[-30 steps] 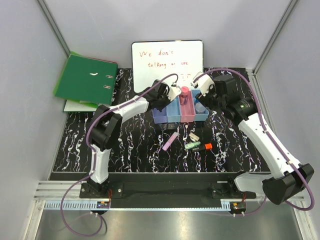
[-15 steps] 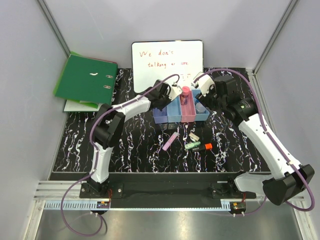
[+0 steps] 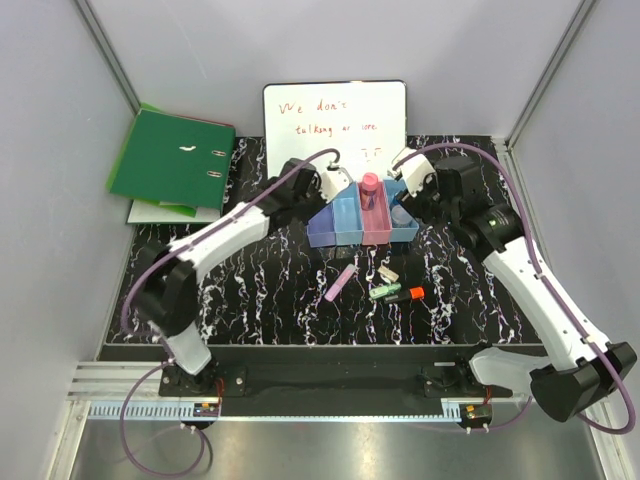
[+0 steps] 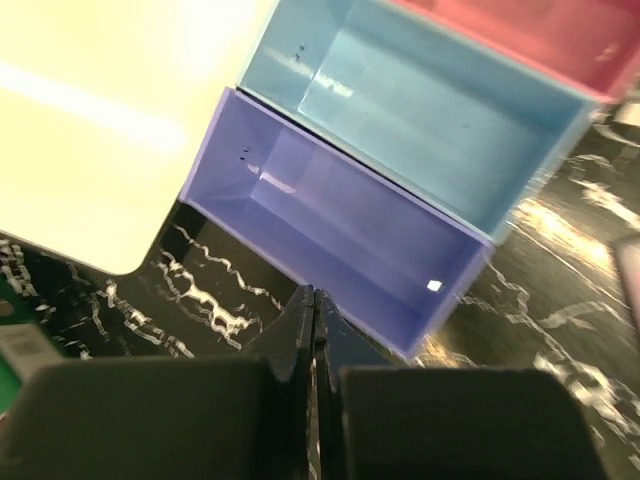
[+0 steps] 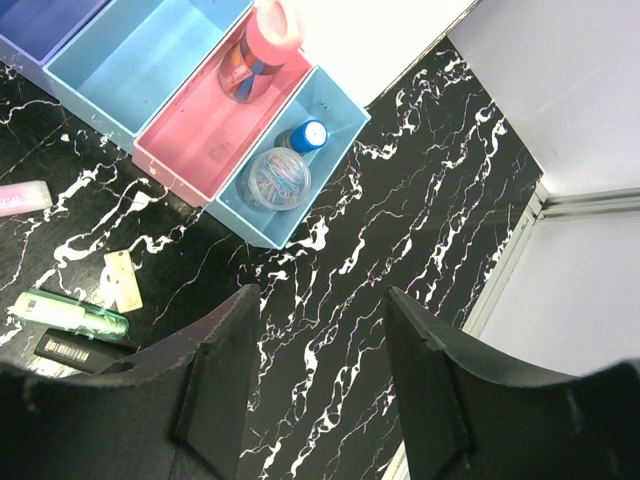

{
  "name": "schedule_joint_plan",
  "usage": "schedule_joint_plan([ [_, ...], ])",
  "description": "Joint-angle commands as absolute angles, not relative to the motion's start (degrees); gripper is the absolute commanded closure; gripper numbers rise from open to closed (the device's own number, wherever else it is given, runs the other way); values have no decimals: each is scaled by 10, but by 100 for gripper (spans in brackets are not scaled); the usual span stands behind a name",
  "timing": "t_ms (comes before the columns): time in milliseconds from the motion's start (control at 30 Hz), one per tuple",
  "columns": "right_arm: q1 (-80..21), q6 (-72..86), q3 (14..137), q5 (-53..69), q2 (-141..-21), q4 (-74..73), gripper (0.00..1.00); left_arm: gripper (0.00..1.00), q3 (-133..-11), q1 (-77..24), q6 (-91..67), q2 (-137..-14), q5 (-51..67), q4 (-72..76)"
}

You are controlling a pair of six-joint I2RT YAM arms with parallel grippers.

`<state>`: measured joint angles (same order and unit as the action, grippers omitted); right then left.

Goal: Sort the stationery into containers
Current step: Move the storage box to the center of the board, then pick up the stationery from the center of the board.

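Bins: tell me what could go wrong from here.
1. The left claw, shut, hangs right by the purple bin; a bump could shove it.
2. The pink-capped item stands tall in the pink bin; a knock might tip it out.
3. The green highlighter and orange highlighter lie close together; grabbing one could scatter the other.

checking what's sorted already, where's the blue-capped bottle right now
Right wrist view: the blue-capped bottle stands in the rightmost light blue bin, next to the pink bin, behind the round tub.
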<state>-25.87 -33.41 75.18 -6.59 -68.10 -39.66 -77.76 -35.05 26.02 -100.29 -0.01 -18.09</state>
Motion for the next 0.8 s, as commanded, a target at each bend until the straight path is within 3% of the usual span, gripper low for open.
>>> schedule_joint_plan([
  [0,-258,-342,741,-78,-662,-377,37,85,-753,-383,258,-905,46,-249],
  [33,-258,-343,740,-78,-659,-376,36,68,-746,-389,244,-898,54,-274],
  [67,-258,-342,738,-77,-658,-375,33,27,-738,-401,234,-889,54,-281],
  [100,-258,-341,736,-78,-657,-376,31,25,-722,-405,211,-886,60,-290],
  [267,-258,-331,729,-78,-645,-381,28,16,-708,-426,122,-914,66,-309],
  [767,-258,-322,771,-80,-654,-402,29,23,-794,-468,20,-1050,99,-355],
])
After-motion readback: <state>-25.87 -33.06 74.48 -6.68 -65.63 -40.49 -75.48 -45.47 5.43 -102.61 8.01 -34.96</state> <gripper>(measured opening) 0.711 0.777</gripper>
